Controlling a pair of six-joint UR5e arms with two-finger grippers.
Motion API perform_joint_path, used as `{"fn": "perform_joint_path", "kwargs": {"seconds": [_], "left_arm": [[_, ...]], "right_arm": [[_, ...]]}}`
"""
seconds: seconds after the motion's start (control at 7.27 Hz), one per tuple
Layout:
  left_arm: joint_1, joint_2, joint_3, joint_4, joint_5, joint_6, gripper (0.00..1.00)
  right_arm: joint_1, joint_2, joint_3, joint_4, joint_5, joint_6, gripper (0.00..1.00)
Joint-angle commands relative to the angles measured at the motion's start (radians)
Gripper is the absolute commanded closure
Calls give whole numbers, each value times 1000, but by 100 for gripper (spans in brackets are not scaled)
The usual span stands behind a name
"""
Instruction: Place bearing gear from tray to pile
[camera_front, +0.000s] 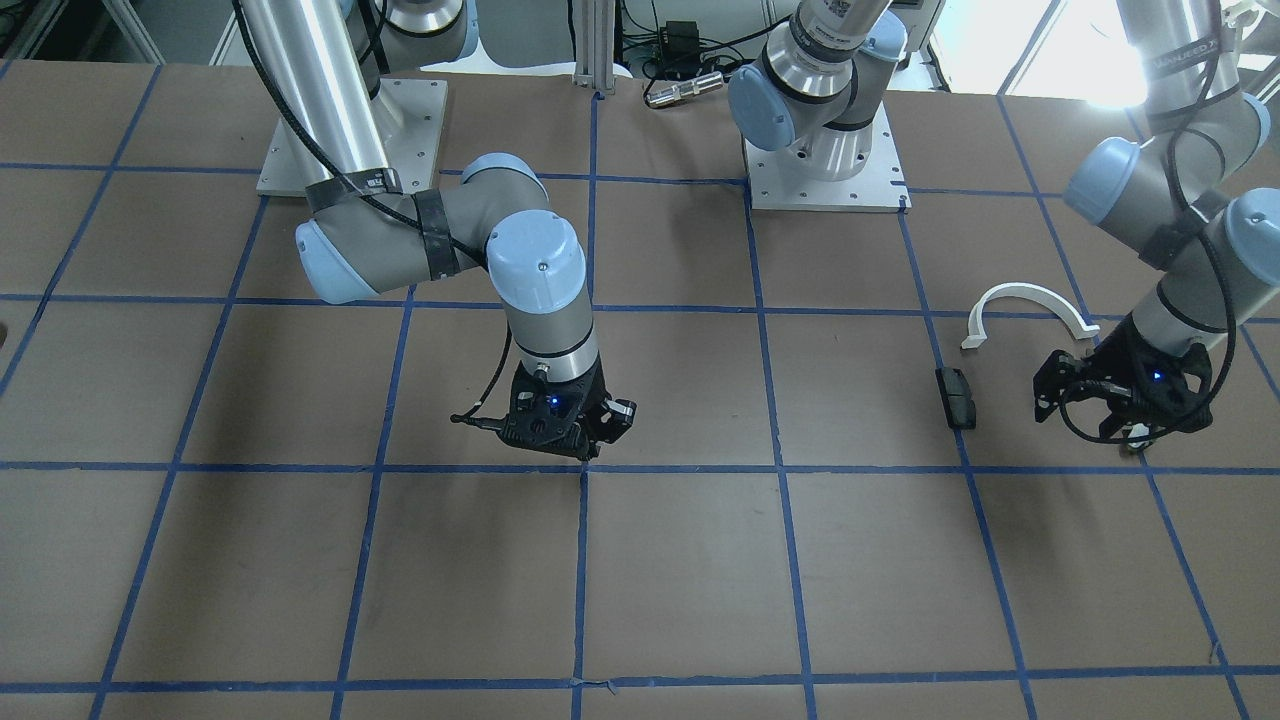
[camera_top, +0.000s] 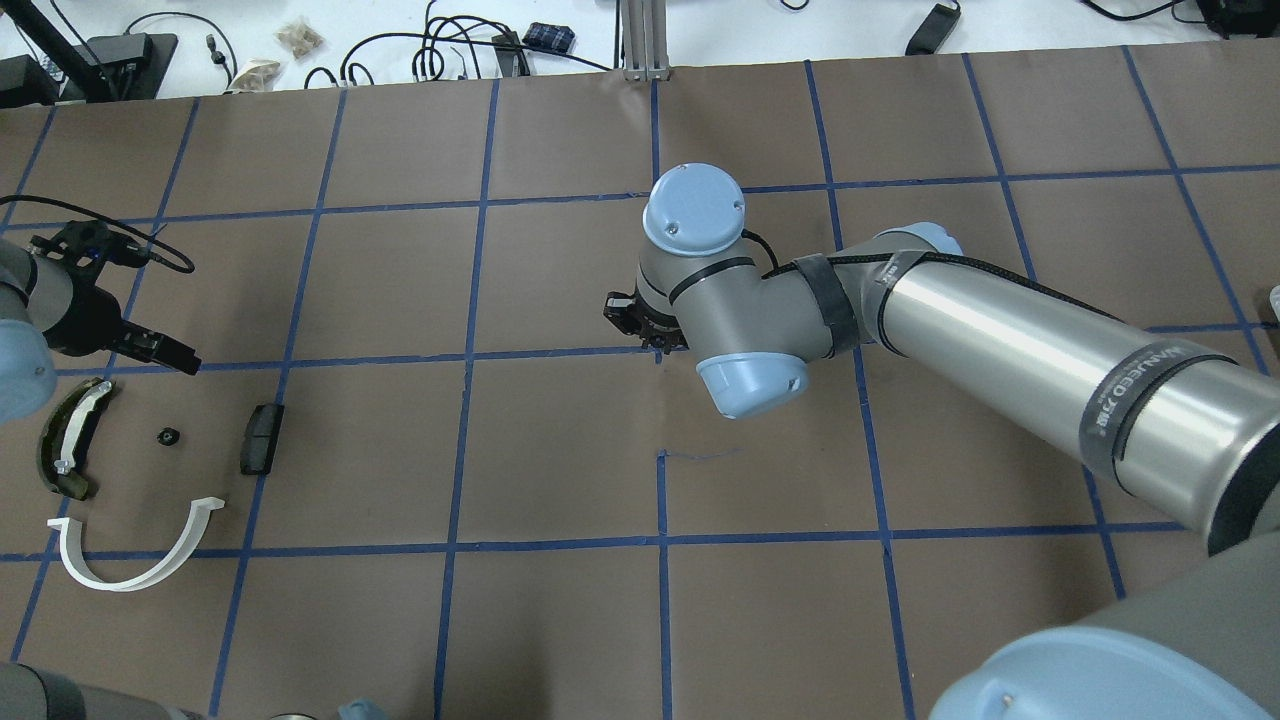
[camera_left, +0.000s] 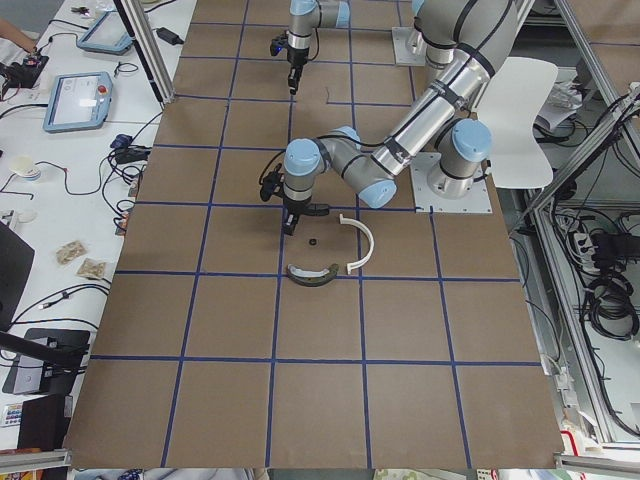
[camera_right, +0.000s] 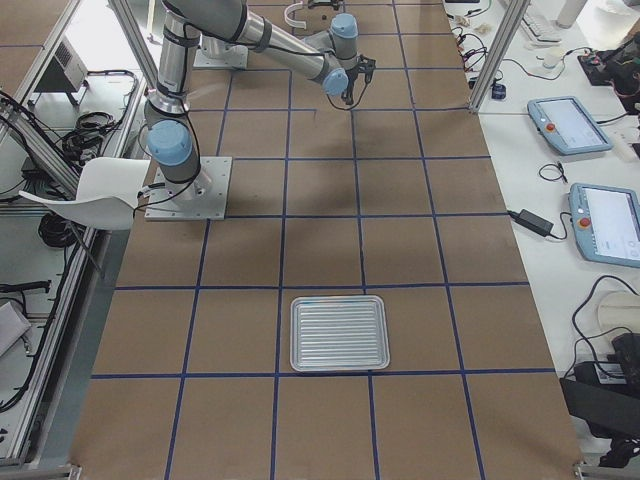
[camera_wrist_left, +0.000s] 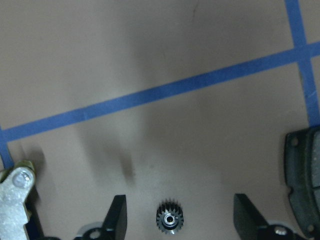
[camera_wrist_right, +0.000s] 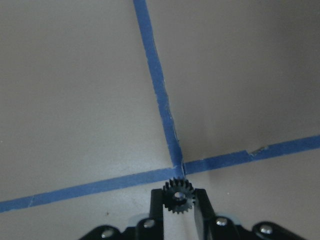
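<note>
table (camera_top: 560, 620) brown, blue tape grid (camera_top: 465, 355) | white chair (camera_right: 105, 185) beside it | two teach pendants (camera_right: 568, 122) nearby

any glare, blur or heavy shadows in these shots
Front-facing view: blown-out glare in the top right corner behind the left arm. Left wrist view: soft focus, smeared shadows on the table above the open left hand, loose gear between its fingers. Right wrist view: held gear in the shut right hand is crisp, tape beyond slightly soft.
</note>
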Motion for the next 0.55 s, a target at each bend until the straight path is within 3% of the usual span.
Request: {"fn": "perform_joint_path", "kwargs": {"seconds": [0.0, 0.28, 0.41], "left_arm": [[-152, 40, 16, -8, -3, -86, 20], [-213, 33, 11, -8, 2, -184, 20], [-265, 19, 11, -8, 0, -236, 20]], "right_arm": [[1, -1, -16, 59, -4, -6, 0], [-34, -59, -72, 163, -34, -101, 0], [-87, -120, -151, 343, -43, -133, 0]]}}
